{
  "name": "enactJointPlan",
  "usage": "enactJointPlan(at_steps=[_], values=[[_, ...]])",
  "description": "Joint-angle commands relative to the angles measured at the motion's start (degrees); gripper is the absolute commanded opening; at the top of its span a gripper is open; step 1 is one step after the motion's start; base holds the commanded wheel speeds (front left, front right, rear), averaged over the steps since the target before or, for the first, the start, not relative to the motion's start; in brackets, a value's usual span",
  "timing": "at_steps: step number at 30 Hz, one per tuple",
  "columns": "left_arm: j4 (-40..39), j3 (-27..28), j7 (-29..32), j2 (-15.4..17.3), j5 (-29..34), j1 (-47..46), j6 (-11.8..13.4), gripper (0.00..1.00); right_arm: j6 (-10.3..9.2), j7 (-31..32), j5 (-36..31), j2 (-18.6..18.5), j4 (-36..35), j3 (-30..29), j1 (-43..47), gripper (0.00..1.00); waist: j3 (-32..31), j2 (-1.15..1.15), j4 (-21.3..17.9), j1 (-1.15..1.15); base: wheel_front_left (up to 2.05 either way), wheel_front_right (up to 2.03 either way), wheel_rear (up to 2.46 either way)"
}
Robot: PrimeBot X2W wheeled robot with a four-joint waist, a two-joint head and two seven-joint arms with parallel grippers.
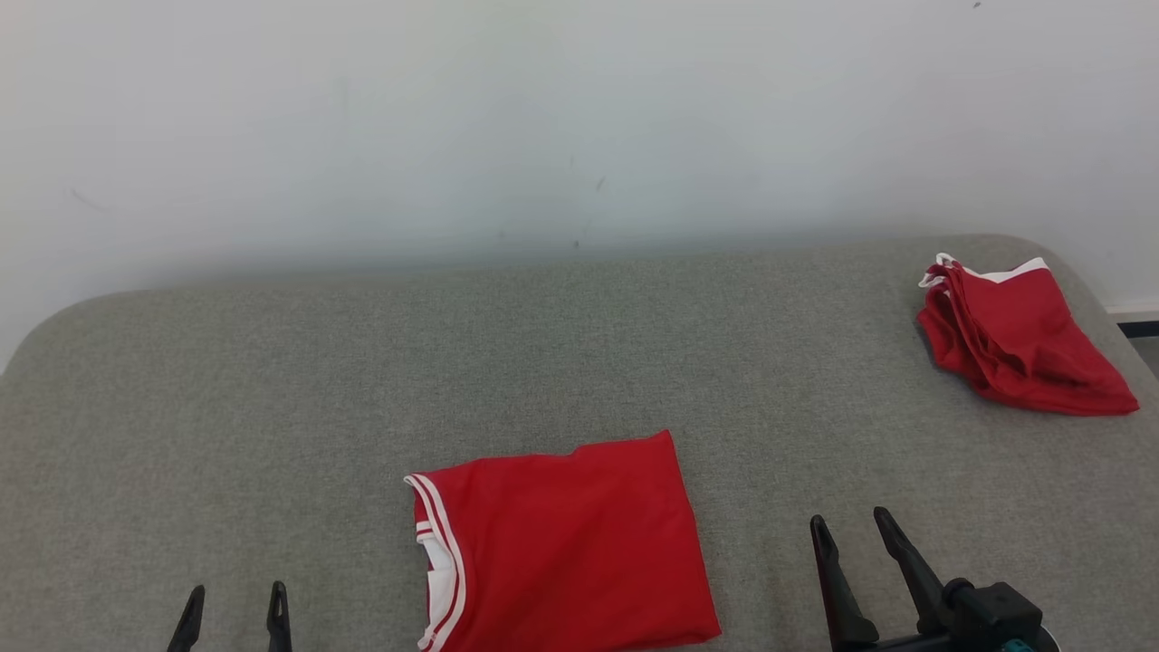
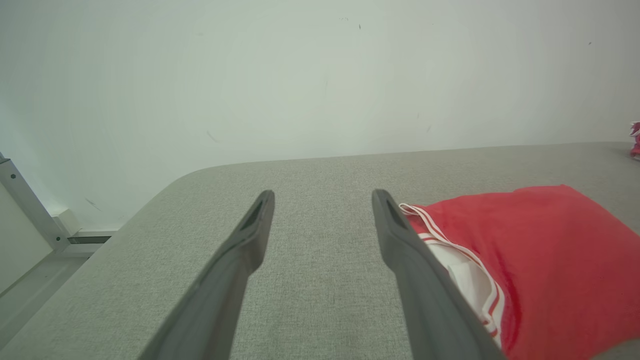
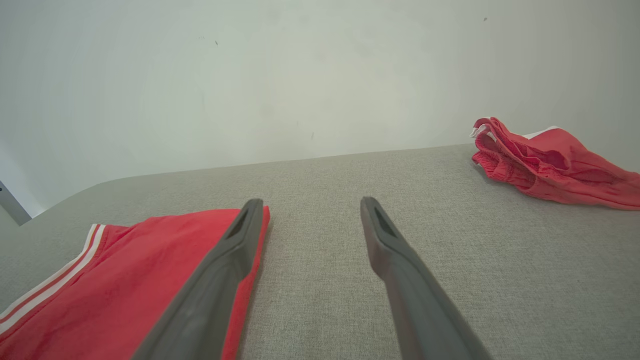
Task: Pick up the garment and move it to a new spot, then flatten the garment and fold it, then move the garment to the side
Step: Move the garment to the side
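Observation:
A red garment with white-striped trim lies folded into a neat rectangle at the near middle of the grey padded table. It also shows at the right of the left wrist view as the red garment, and at the lower left of the right wrist view. My left gripper stands open to the garment's left, holding nothing; in its own view the left gripper hovers over bare table. My right gripper stands open to the garment's right, also empty.
A second red and white garment lies bunched at the table's far right corner, also in the right wrist view. A pale wall rises behind the table. The table's left edge curves off towards the floor.

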Motion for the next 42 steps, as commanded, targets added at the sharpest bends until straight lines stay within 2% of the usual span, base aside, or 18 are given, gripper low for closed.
enactJointPlan(at_steps=[1, 10, 20, 30, 42], values=[[-0.1, 0.1, -0.2, -0.1, 0.3, 0.8, -0.1, 1.0, -0.16, 0.0, -0.3, 0.0, 0.0, 0.1, 0.2, 1.0, 0.1, 0.0, 0.1, 0.0, 0.0, 0.0, 0.0], [0.3, -0.1, -0.2, -0.3, 0.6, 0.1, -0.1, 1.0, -0.16, 0.0, -0.4, 0.2, 0.4, -0.1, 0.2, 1.0, 0.1, 0.0, 1.4, 0.0, 0.0, 0.0, 0.0], [0.8, -0.8, -0.2, -0.7, 0.8, -1.5, 0.9, 1.0, -0.16, 0.0, -1.6, -1.3, 2.9, 3.9, -8.6, 1.0, 1.3, 0.0, 4.1, 0.0, 0.0, 0.0, 0.0], [1.4, -3.4, -0.2, -1.3, 0.6, -3.1, 1.6, 1.0, -0.16, 3.2, -1.9, -2.0, 16.1, 6.6, -22.0, 1.0, 3.8, 0.0, 8.3, 0.0, 0.0, 0.0, 0.0], [1.8, -4.8, -0.2, -1.6, 0.1, -5.9, 2.6, 1.0, -0.16, 6.7, 3.0, -1.8, 32.3, 11.5, -28.5, 1.0, 7.0, 0.0, 10.2, 0.0, 0.0, 0.0, 0.0]])
